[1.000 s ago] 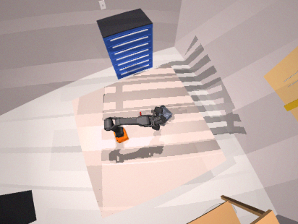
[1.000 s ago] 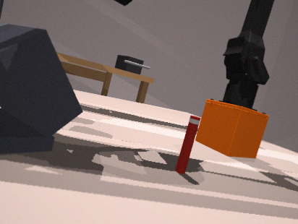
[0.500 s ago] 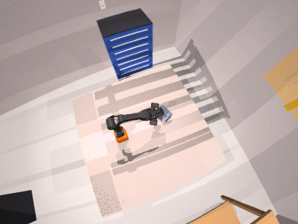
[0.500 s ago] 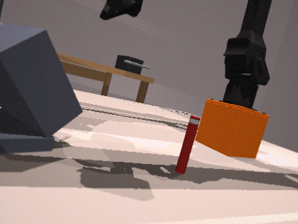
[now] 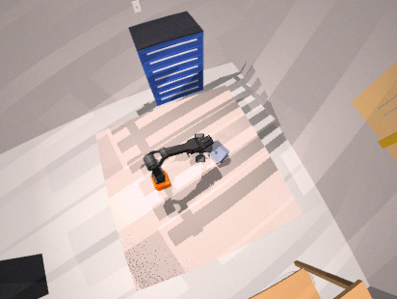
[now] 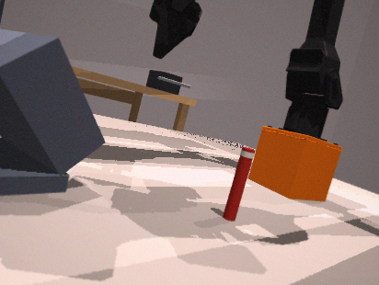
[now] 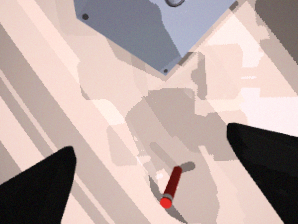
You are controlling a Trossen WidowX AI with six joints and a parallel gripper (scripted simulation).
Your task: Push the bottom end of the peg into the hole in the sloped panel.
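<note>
A round red peg [image 6: 238, 186] [image 7: 173, 186] with a pale band near its top stands on the table, between the panel and the robot's base. The blue-grey sloped panel [image 5: 223, 155] [image 6: 55, 96] [image 7: 135, 30] shows its face in the top view and its side in the exterior view. Its round hole [image 5: 216, 152] [image 7: 174, 1] is partly cut off at the top edge of the wrist view. My gripper [image 5: 199, 148] [image 7: 152, 142] is open and empty, high above the table. In the wrist view the peg appears low, between and below the fingertips, not touched by them.
The robot's orange base [image 5: 161, 181] [image 6: 294, 167] stands behind the peg in the exterior view. A blue drawer cabinet [image 5: 175, 65] stands beyond the pale work area. A wooden table [image 6: 106, 87] is in the background. Arm shadows cross the surface around the peg.
</note>
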